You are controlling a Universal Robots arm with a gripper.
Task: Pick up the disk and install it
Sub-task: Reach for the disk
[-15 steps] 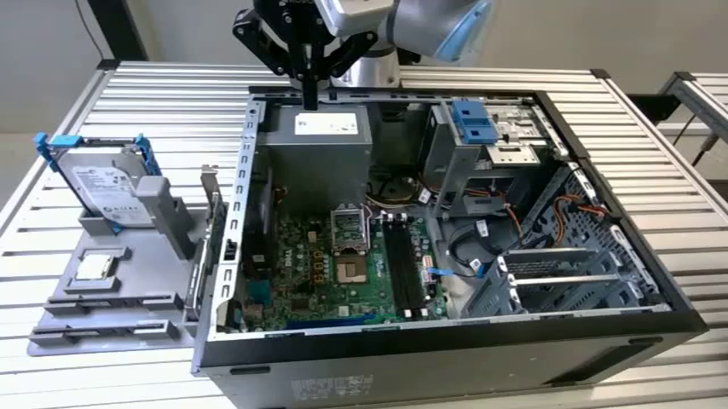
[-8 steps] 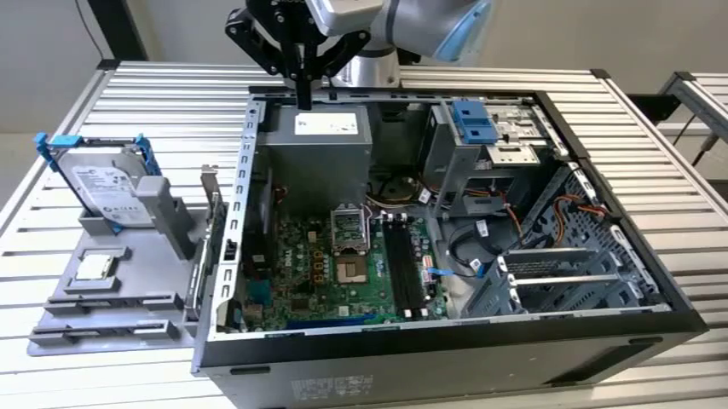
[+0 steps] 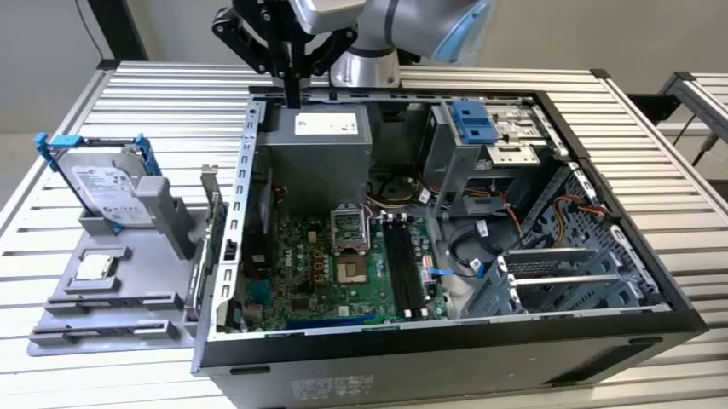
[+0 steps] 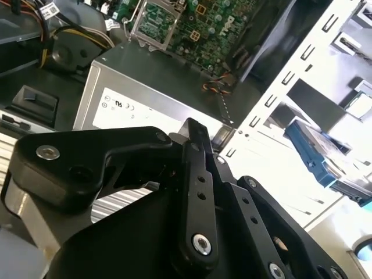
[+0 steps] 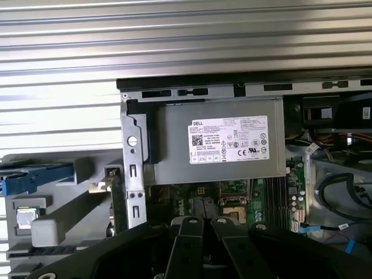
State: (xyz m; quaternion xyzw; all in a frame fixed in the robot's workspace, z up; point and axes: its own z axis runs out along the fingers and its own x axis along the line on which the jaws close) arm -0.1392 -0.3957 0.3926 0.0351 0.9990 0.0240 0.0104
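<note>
Gripper (image 3: 293, 95) is positioned over the power supply (image 3: 322, 128) at the back edge of the computer case (image 3: 455, 362), fingers pressed together, nothing gripped. Disk (image 3: 108, 183) is seen standing on edge in the grey holder (image 3: 142, 302), off the case's side at the exterior view's left, well apart from the gripper.
</note>
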